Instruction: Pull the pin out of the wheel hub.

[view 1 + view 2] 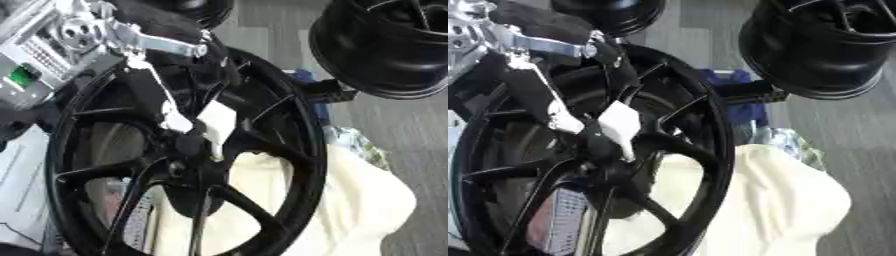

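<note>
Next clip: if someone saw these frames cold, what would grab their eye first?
The big black spoked wheel fills the middle and left, its hub near the centre. The robot's left hand, black with silver links, comes down from the upper left onto the hub, with a pale, whitish part at its tip; its grip cannot be made out. A cream cloth lies at the lower right, and a second black rim sits in the upper right.

The wheel (289, 150) is black with thin spokes, lying roughly flat, filling the left and middle of the view. Its hub (194, 150) lies near the centre. A white, flat piece (perhaps the pin) (219, 125) sits just above the hub, touching it.
</note>
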Controlling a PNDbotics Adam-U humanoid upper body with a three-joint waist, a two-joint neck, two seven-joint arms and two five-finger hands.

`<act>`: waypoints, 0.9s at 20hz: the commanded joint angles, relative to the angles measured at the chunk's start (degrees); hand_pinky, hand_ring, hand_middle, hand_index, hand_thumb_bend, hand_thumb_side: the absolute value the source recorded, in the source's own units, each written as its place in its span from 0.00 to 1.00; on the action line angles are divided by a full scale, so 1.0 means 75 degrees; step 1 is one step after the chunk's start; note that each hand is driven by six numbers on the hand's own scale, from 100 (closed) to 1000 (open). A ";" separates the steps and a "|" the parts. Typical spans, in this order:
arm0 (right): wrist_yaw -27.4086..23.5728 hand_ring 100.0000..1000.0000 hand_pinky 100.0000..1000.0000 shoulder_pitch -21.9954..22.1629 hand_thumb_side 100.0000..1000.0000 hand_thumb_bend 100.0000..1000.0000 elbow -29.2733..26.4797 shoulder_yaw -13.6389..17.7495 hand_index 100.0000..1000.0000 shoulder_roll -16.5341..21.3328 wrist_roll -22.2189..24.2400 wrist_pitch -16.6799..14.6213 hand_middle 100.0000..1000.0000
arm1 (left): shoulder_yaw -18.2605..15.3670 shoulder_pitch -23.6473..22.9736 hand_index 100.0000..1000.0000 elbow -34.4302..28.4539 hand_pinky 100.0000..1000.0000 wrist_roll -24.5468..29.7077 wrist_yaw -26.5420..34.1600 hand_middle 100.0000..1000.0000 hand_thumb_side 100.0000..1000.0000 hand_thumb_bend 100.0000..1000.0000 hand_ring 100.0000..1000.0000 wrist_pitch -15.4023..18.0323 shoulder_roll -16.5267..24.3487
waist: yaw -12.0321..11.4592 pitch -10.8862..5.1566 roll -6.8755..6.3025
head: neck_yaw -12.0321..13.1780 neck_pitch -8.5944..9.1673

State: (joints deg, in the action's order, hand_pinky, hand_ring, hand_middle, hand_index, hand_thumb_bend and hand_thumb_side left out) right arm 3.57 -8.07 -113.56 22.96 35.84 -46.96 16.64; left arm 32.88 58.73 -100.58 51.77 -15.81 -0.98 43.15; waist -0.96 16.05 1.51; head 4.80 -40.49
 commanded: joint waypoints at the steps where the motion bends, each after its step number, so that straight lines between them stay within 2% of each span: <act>1: -0.0050 0.58 0.39 -0.0075 0.24 0.25 -0.0137 0.0115 0.82 0.0147 -0.0668 0.0626 0.64 | -0.0009 0.0082 0.88 0.0081 0.84 0.0024 0.0064 0.73 0.35 0.33 0.80 0.0066 0.0031 | 0.0017 -0.0100 0.0003 | -0.0008 0.0021; 18: -0.0095 0.58 0.39 -0.0133 0.24 0.24 -0.0137 0.0177 0.83 0.0029 -0.0668 0.0517 0.64 | 0.0071 -0.0047 0.82 0.0789 0.81 0.0026 0.0089 0.64 0.36 0.31 0.75 0.0247 -0.0243 | 0.0115 -0.0040 -0.0013 | -0.0013 -0.0021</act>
State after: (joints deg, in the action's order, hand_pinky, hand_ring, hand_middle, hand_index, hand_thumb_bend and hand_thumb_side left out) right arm 3.13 -8.56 -113.56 23.41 34.98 -47.37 16.23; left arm 33.67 57.63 -94.61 51.98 -15.19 0.49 40.72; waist -0.27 16.63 1.42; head 4.79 -40.57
